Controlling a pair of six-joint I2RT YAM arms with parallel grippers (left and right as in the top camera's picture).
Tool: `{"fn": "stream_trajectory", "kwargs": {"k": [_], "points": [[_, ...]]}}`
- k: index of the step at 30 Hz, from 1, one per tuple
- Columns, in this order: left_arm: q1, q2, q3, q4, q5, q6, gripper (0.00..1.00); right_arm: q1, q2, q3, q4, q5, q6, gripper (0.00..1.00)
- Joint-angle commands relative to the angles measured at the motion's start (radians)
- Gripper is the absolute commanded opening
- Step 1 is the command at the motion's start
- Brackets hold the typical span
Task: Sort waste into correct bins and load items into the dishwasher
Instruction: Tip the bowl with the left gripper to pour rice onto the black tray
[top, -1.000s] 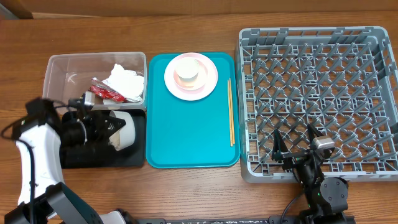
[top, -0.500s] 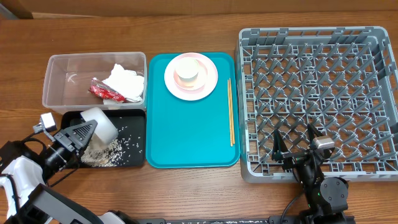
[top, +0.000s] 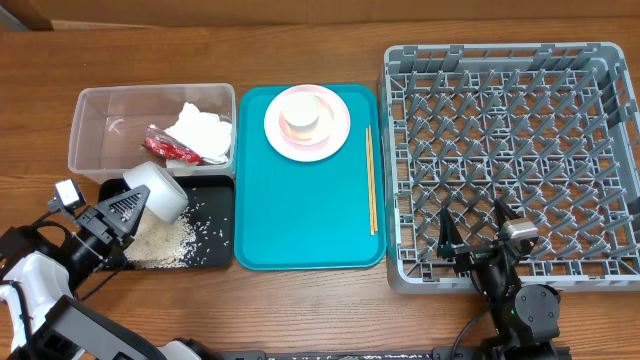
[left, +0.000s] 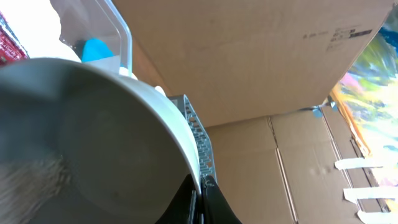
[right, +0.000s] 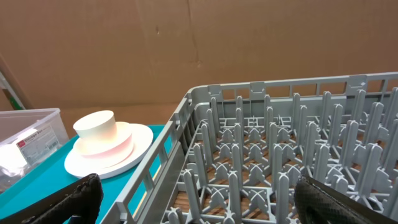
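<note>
Fingers (left: 188, 200) of the left gripper (top: 135, 203) are seen pinched shut on the rim of a whitish bowl (top: 160, 189), which is held tipped on its side over the 10 o'clock corner of the black tray (top: 216, 255). The right gripper (top: 472, 225) is pictured at 5 o'clock with its jaws spread wide and nothing between them, poised over the near edge of the grey dish rack (top: 500, 52).

The rack fills the table at 3 o'clock, and no dishes are seen in it. The teal tray (top: 300, 220) lies at the centre, just beside the rack. The clear tub (top: 100, 125) is set at 10 o'clock, with the black tray touching it at 8 o'clock.

A pale pink plate (top: 338, 125) rests at the 12 o'clock end of the teal tray, and a small white cup (top: 303, 118) is seated on it. Wooden chopsticks (top: 370, 180) are laid along the tray's 3 o'clock edge.

Crumpled white tissue (top: 200, 130) and a red wrapper (top: 165, 148) are gathered in the tub's 4 o'clock corner. Loose rice (top: 160, 243) is heaped in the black tray below the bowl, with stray grains scattered toward 3 o'clock.
</note>
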Motion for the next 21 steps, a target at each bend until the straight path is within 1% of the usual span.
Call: {"fn": "stream_trajectory", "kwargs": {"k": [1, 3, 9, 15, 19, 20, 21], "points": [[0.032, -0.016, -0.007, 0.060, 0.048, -0.091, 0.04, 0.003, -0.009, -0.010, 0.007, 0.002, -0.003, 1.00], [0.031, -0.016, -0.007, 0.027, 0.061, -0.103, 0.04, 0.003, -0.009, -0.010, 0.007, 0.002, -0.003, 1.00], [0.031, -0.016, -0.014, 0.031, 0.048, -0.061, 0.04, 0.003, -0.009, -0.010, 0.007, 0.002, -0.003, 1.00], [0.030, -0.016, -0.016, 0.066, 0.059, -0.061, 0.04, 0.003, -0.009, -0.010, 0.007, 0.002, -0.003, 1.00], [0.029, -0.016, -0.016, -0.020, 0.062, -0.074, 0.04, 0.003, -0.009, -0.010, 0.007, 0.002, -0.003, 1.00], [0.029, -0.016, -0.016, -0.030, 0.062, -0.075, 0.04, 0.003, -0.009, -0.010, 0.007, 0.002, -0.003, 1.00], [0.029, -0.016, -0.016, -0.003, 0.061, -0.075, 0.04, 0.003, -0.009, -0.010, 0.007, 0.002, -0.003, 1.00]]}}
